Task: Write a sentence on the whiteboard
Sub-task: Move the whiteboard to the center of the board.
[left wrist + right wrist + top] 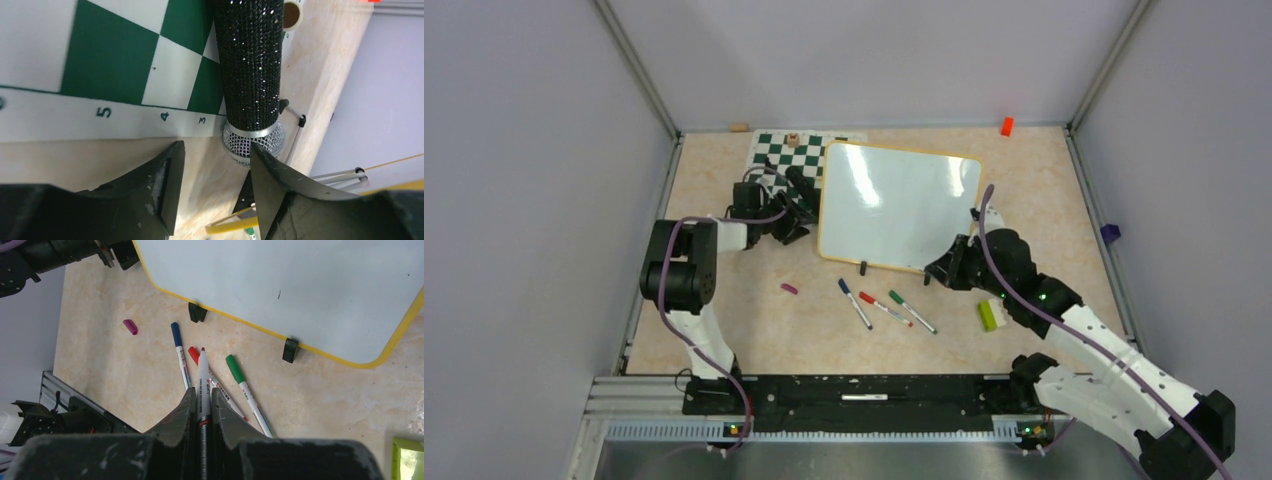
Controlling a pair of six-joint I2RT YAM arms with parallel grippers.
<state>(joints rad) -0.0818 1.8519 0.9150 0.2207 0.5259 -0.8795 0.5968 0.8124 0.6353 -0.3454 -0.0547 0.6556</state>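
Observation:
The whiteboard (pixel 894 205) stands propped up mid-table, glossy white with a yellow rim and two black clips (pixel 196 312) on its near edge. The sentence is not in view: the board's face (pixel 300 285) shows only glare and one tiny dark mark. My right gripper (pixel 946 268) hovers at the board's near right corner, shut on an uncapped purple-tipped marker (pixel 203 377) whose tip points at the table. My left gripper (pixel 796 222) is at the board's left edge. Its fingers (pixel 167 185) stand apart with nothing between them, and the yellow rim (pixel 240 224) shows just below.
Blue (pixel 855 303), red (pixel 884 308) and green (pixel 912 312) markers and a purple cap (pixel 789 288) lie in front of the board. A black glitter microphone (pixel 252 65) rests on the chess mat (pixel 789 152) by my left gripper. A yellow-green block (pixel 990 315) sits near my right arm.

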